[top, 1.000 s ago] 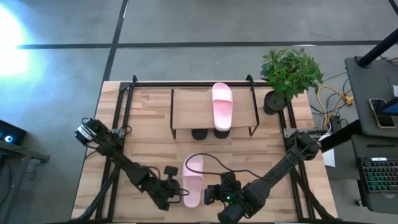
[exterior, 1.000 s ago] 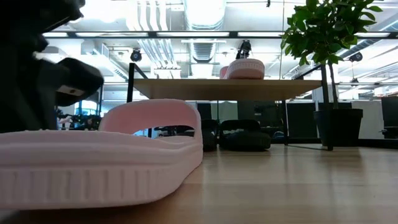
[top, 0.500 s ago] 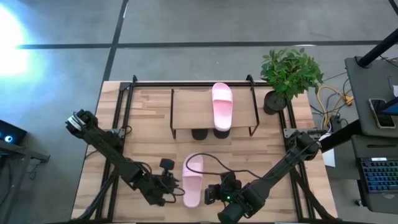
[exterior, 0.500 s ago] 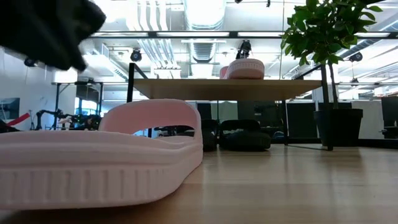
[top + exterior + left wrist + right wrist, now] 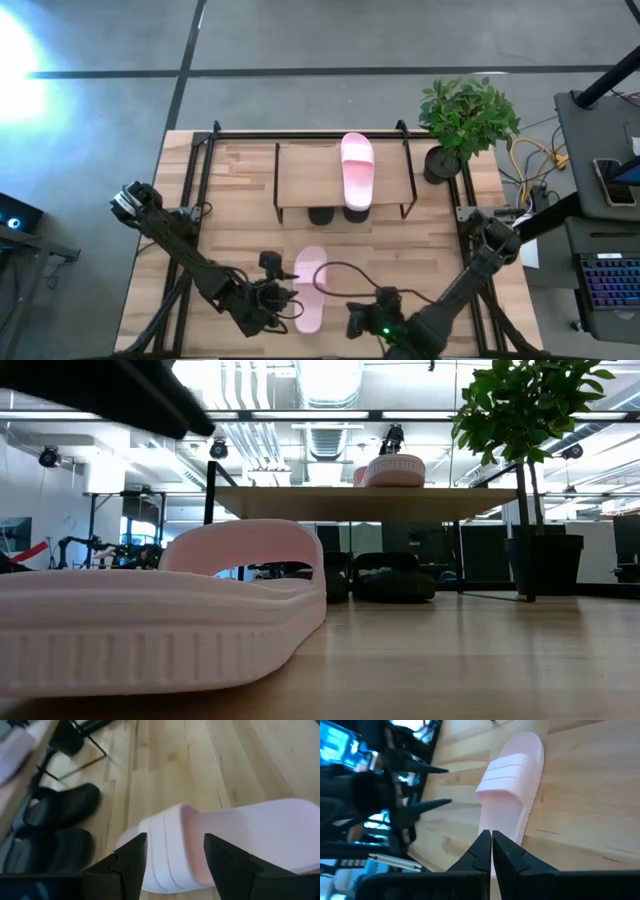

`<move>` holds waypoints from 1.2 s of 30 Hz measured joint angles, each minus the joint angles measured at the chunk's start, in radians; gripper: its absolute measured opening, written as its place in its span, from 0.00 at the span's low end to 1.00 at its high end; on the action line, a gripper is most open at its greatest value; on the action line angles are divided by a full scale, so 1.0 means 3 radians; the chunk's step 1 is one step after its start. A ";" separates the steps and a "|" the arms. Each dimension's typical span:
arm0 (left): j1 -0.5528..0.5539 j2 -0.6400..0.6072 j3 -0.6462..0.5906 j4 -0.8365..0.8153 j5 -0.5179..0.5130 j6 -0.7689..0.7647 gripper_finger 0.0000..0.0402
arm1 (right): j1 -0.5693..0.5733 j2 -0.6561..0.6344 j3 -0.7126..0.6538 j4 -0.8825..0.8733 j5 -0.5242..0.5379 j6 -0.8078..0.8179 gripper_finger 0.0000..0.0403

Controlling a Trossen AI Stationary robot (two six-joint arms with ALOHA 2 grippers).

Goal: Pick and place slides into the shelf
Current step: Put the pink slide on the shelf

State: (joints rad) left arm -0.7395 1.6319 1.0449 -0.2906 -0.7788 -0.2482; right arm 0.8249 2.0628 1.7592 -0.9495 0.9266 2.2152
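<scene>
The left gripper (image 5: 172, 855) has its jaws wide, above and just left of the strap end of the loose pink slide (image 5: 309, 288), which lies flat on the table (image 5: 240, 215) with its long axis pointing at the shelf (image 5: 345, 172). The right gripper (image 5: 491, 847), jaws pinched together, sits just beside the slide's other edge, so the left arm looks better placed to grasp.

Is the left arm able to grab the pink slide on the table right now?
Probably yes. The left end effector is open, its fingers above and beside the strap of the pink slide, and nothing sits between them. The right end effector is shut, near the slide's other edge.
</scene>
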 joint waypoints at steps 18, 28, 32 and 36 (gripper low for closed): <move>0.0204 0.0717 0.0204 0.0067 -0.0046 -0.0113 0.45 | 0.0392 -0.0041 0.0000 -0.0137 0.0842 0.0355 0.02; 0.0473 0.0807 0.0166 0.0038 -0.0158 0.0003 0.36 | 0.0392 -0.0041 -0.0005 -0.0165 0.0837 0.0287 0.02; 0.0488 0.0829 0.0162 0.0045 -0.0125 0.0059 0.25 | 0.0392 -0.0041 -0.0005 -0.0203 0.0828 0.0284 0.02; 0.0503 0.0829 0.0162 0.0064 -0.0143 0.0253 0.11 | 0.0392 -0.0041 -0.0005 -0.0242 0.0827 0.0283 0.02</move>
State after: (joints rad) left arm -0.5884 1.8805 1.0935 -0.2714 -0.8216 -0.1723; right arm 0.9424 2.0506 1.7576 -1.0219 1.1748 2.3002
